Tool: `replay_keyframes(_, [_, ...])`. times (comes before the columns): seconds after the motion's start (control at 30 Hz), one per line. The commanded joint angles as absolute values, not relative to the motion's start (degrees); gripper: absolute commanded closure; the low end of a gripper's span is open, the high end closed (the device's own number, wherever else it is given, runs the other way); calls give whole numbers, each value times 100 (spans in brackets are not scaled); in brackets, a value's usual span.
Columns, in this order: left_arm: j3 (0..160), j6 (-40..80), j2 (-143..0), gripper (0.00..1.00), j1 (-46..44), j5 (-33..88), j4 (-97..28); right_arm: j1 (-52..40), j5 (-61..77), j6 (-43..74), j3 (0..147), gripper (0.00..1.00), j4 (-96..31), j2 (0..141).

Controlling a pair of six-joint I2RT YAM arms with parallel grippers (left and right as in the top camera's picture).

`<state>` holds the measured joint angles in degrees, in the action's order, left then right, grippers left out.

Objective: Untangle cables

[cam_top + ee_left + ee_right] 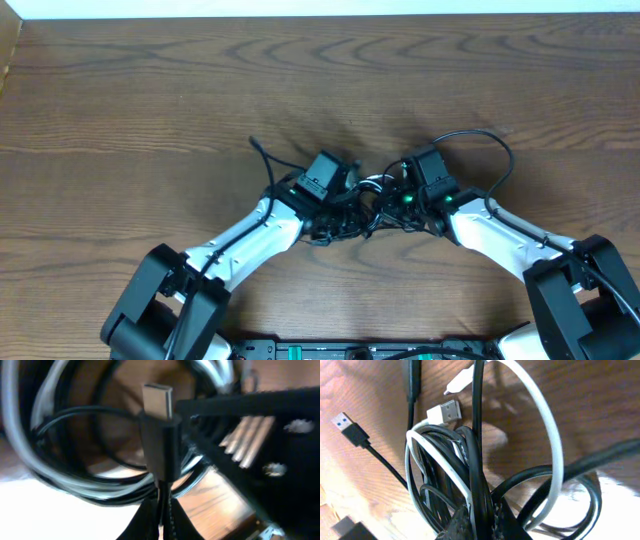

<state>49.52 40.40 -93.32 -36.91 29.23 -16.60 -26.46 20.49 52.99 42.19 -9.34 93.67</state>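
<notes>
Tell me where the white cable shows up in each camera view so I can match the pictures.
Overhead: the white cable is a small pale loop at picture centre.
Left wrist: a blurred pale arc down the left edge and along the bottom.
Right wrist: a big loop right of centre, with a white plug upper left of centre.
Shared landmark: the black cables tangled around it in all three views.

Overhead looks straight down at the table (120, 100); both wrist cameras peer closely at the central cables (476, 475).
</notes>
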Motion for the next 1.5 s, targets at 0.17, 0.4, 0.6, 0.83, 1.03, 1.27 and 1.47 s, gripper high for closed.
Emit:
replay_keyframes(0.17, [4886, 4313, -9537, 85, -3935, 2471, -1328, -2591, 1981, 5391, 4224, 99, -884, 9404])
replay_keyframes(0.4, [4886, 4206, -9537, 54, -3752, 1881, -1627, -2591, 1852, 5264, 4219, 99, -976, 9404])
replay_keyframes(0.6, [4886, 4209, -9537, 54, -3675, 1728, -1481, -2591, 1833, 5218, 4219, 99, -1031, 9404])
replay_keyframes(0.83, [4888, 4206, -9537, 55, -3667, 1721, -1374, -2578, 1968, 4635, 4222, 58, -1085, 9402])
replay_keyframes(1.03, [4888, 4209, -9537, 62, -3667, 1503, -1214, -2467, 1940, 4333, 4222, 36, -1074, 9404])
replay_keyframes(1.27, [4886, 4206, -9537, 70, -3667, 1315, -958, -2495, 1706, 4320, 4219, 75, -1160, 9404])
replay_keyframes(1.47, [4886, 4204, -9561, 73, -3671, 1181, -934, -2497, 1684, 4322, 4219, 99, -1223, 9404])
